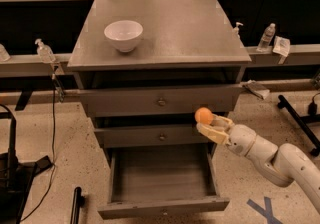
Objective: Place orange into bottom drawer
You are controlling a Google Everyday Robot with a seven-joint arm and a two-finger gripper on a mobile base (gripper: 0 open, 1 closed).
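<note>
Bottom drawer (160, 180) gaping open nearest us, nothing in it yet. Up over its far right corner, the pincer (206, 123) is clenched on the orange (203, 114), only by the tips, in front of the middle drawer (150, 137). Let go here and I reckon it clips the drawer's wall and rolls away across the floor (65, 153).

Even overhead light, fairly bright; soft sheen on worktop (190, 28), dark shadow under its lip. Claw (206, 122), gripping orange (203, 115) by mid drawer (150, 137) right end, well lit. Whole frame slightly soft.
</note>
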